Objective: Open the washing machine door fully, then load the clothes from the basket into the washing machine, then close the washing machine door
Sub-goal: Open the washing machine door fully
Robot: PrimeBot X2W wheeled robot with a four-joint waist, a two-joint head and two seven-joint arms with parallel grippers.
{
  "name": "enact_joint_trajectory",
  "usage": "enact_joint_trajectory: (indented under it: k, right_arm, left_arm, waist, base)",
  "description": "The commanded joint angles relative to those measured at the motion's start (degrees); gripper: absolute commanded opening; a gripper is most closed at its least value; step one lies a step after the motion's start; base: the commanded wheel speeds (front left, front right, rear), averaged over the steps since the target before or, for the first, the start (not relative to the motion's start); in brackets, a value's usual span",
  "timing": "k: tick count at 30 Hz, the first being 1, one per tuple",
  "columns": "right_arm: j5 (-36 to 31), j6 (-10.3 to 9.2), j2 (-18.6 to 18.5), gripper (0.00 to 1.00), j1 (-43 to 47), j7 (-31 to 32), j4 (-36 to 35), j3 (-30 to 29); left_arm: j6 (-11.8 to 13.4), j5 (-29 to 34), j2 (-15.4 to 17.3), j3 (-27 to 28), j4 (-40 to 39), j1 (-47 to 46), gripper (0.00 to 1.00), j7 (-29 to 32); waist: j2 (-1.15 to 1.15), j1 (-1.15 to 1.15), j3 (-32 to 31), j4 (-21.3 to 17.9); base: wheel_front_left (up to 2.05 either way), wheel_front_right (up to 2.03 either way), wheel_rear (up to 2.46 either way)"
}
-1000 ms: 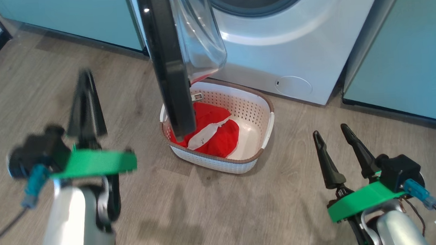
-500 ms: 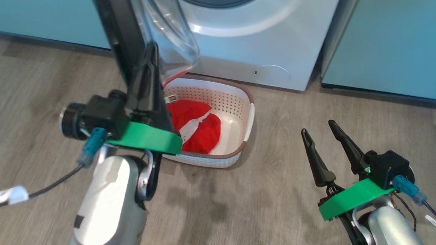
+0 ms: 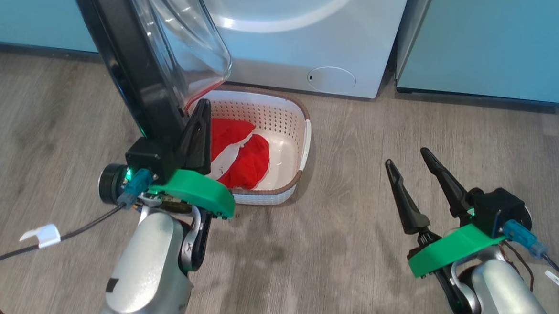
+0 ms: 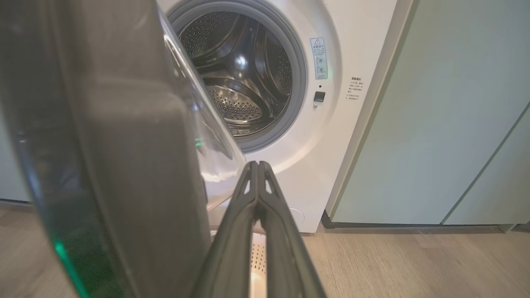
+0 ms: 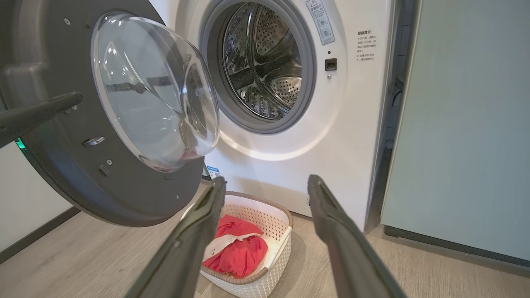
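Left gripper (image 3: 203, 106), fingers pressed together and empty, has come beside the inner rim of the washing machine door (image 3: 132, 78).
Right wrist view adds the steel drum (image 5: 265, 70); right gripper (image 3: 406, 157) spread, empty; clothes (image 3: 241, 154) in basket (image 3: 302, 141).

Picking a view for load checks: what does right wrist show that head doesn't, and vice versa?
Right wrist: steel drum, grey gasket, and the washing machine door seen from its inner face, with its latch.
Head: left forearm and its tagged cable.
Both: basket holding the red clothes by the open door; left gripper shut beside the door rim; right gripper open.
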Motion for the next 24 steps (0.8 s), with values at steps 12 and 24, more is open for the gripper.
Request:
enact_joint_trajectory:
  k: [12,24]
  right_arm:
    - [-1.08,0.0,0.02,1.0,-1.76,-0.53,-1.82,0.85]
    - [-2.7,0.0,0.02,1.0,-2.39,0.19,-1.92,1.47]
  left_arm:
    - [0.2,-1.32,0.77,3.09,0.8,-1.57,0.0,-0.27]
    - [0.45,-1.43,0.77,6.93,1.66,-2.46,0.0,-0.27]
  waist:
    - [0.0,0.0,0.37,2.97]
    - [0.0,0.0,2.32,9.27]
  base:
    - [0.0,0.0,0.0]
    - [0.0,0.0,0.0]
